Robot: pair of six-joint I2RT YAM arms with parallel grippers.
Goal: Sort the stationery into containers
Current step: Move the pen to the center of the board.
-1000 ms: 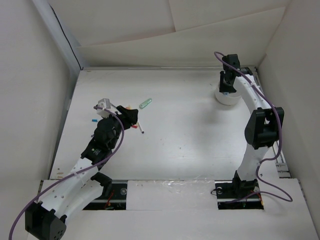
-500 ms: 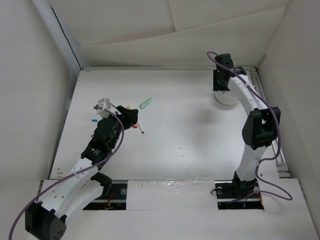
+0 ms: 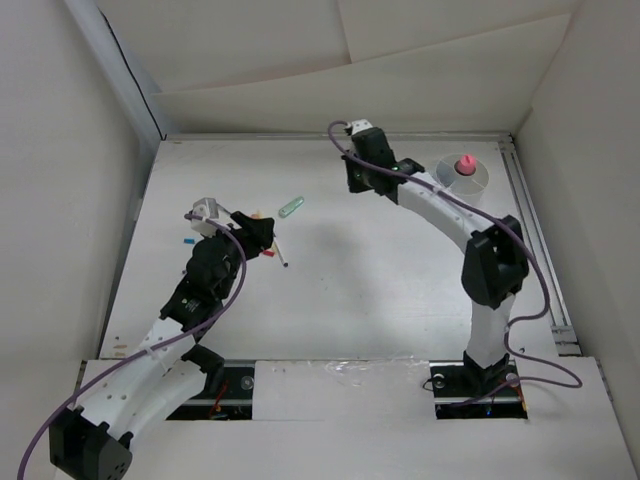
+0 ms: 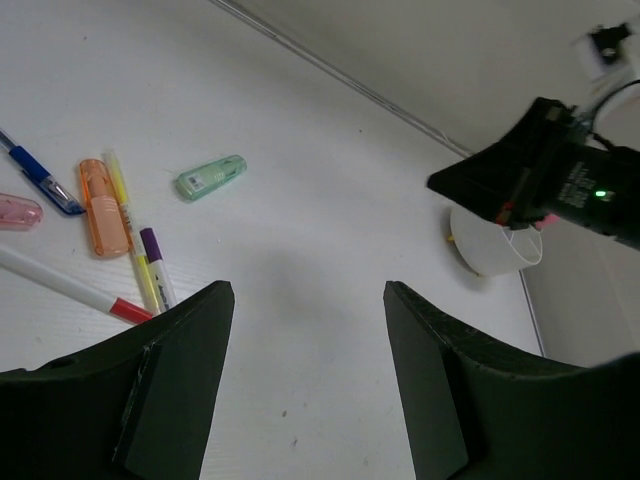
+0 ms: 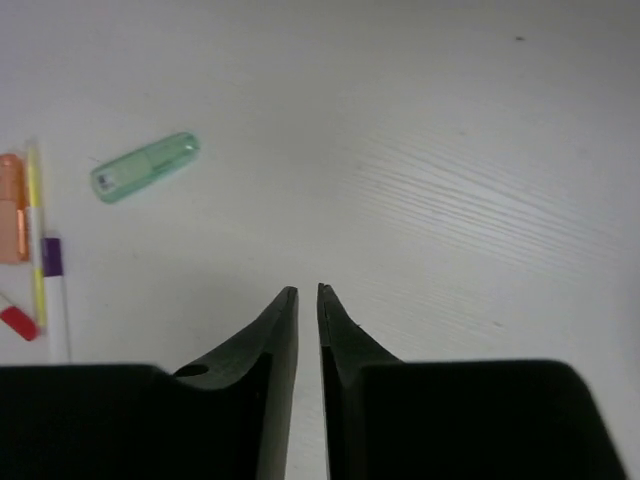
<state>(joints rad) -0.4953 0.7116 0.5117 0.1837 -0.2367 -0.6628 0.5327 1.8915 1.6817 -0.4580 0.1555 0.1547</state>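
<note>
The round white cup (image 3: 472,180) stands at the back right with a pink-capped tube (image 3: 464,163) upright in it. My right gripper (image 3: 360,178) hangs left of the cup, over bare table. Its jaws (image 5: 307,292) are shut with nothing between them. A pale green piece (image 5: 145,167) lies ahead to its left. My left gripper (image 4: 308,290) is open and empty, just right of a cluster of stationery. The cluster holds an orange highlighter (image 4: 103,208), a yellow pen (image 4: 130,230), a purple-capped marker (image 4: 157,262), a white pen with a red tip (image 4: 70,287) and a blue pen (image 4: 40,182).
White walls close the table on the left, back and right. A metal rail (image 3: 535,250) runs along the right edge. A small blue piece (image 3: 187,241) lies left of the left arm. A pink item (image 4: 15,212) lies at the cluster's left edge.
My right arm has swung left from above the cup to the back middle of the table, and its jaws have closed. The pink-capped tube now shows in the cup. The left arm has not moved.
</note>
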